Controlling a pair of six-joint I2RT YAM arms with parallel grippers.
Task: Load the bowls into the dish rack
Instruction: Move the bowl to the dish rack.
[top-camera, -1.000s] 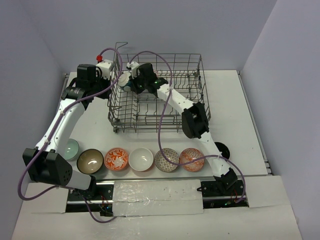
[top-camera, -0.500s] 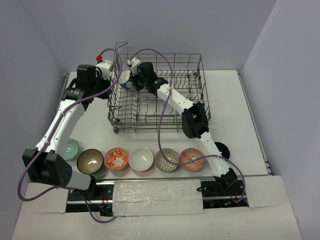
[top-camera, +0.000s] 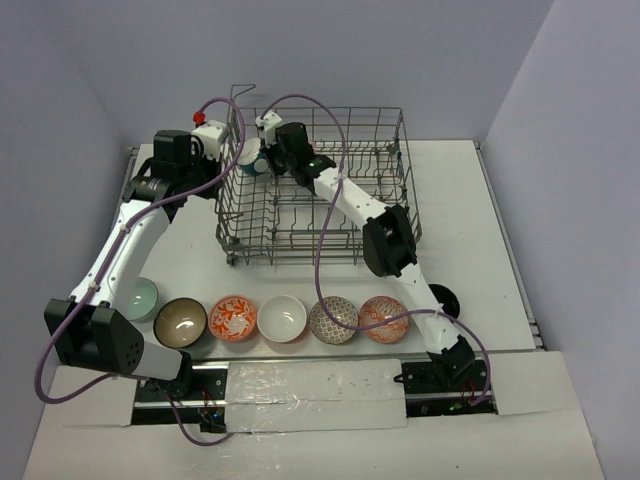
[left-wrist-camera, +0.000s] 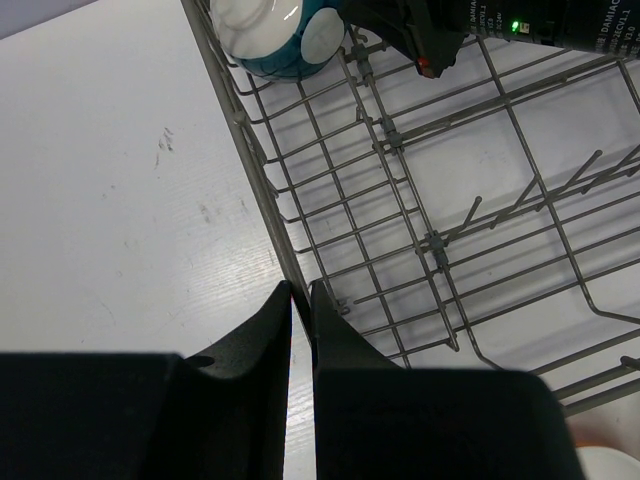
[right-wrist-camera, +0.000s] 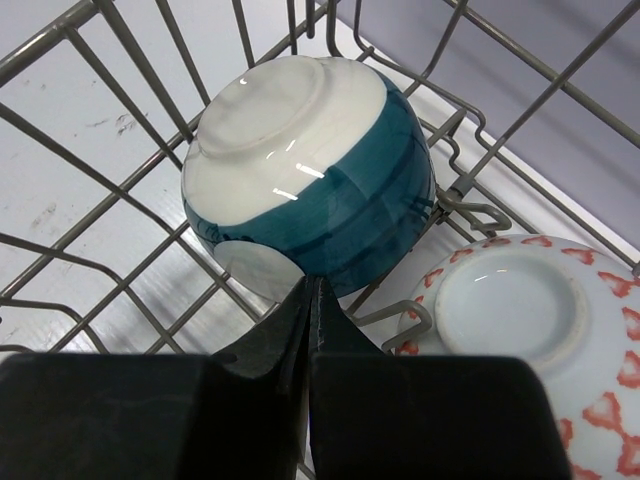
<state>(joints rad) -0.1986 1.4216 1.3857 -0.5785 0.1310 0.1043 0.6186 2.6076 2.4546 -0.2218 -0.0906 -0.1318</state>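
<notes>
Fig.: L arm & R arm, each w/ white tube links and black joint housings. Purple cable loops along each. Fingers: matte black, wedge-shaped. Red cap at L wrist; green LED & white print on R wrist housing.

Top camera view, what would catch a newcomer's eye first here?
Probably the row of colourful bowls lined up along the near edge of the table, in front of the grey wire dish rack. Next, the right gripper, shut, sits in the rack's far left corner right at a teal-and-white bowl that lies upturned beside a red-patterned bowl.
</notes>
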